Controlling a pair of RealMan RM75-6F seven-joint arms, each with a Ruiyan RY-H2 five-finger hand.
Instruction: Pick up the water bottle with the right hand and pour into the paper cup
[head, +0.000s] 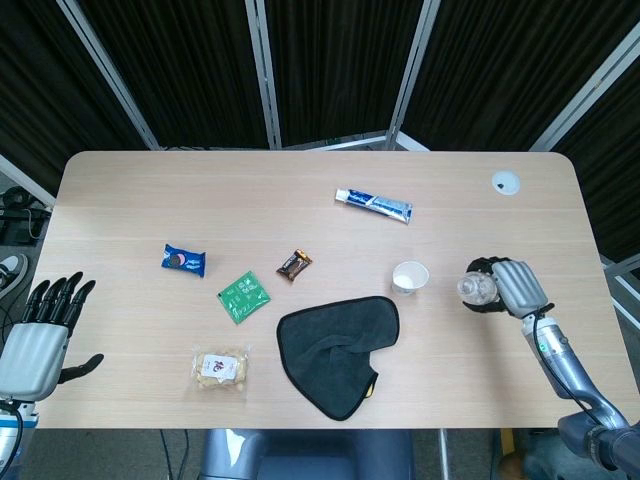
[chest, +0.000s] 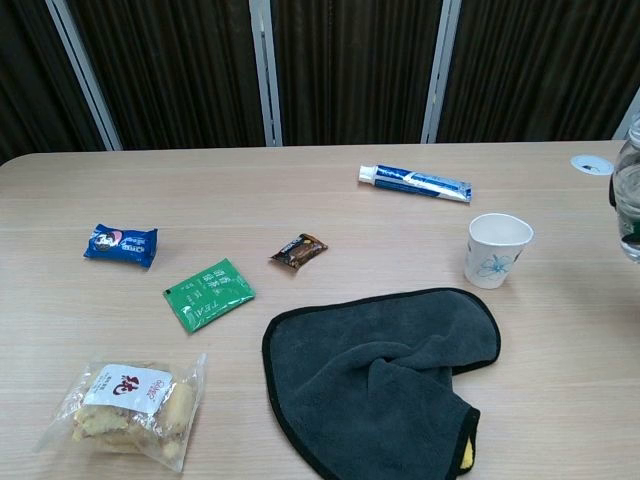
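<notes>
My right hand (head: 506, 287) grips a clear water bottle (head: 477, 288) with a green label, lifted off the table to the right of the white paper cup (head: 410, 277). The cup (chest: 496, 249) stands upright and apart from the bottle. In the chest view only a sliver of the bottle (chest: 629, 200) shows at the right edge, and the hand itself is cut off there. My left hand (head: 45, 328) hangs over the table's front left corner, fingers spread, holding nothing.
A dark grey cloth (head: 335, 351) lies crumpled near the front edge, left of the cup. A toothpaste tube (head: 374, 206), brown candy (head: 294, 264), green sachet (head: 244, 295), blue snack packet (head: 184, 260) and bag of biscuits (head: 221, 369) are scattered on the table (head: 300, 190). A white grommet (head: 506, 181) sits far right.
</notes>
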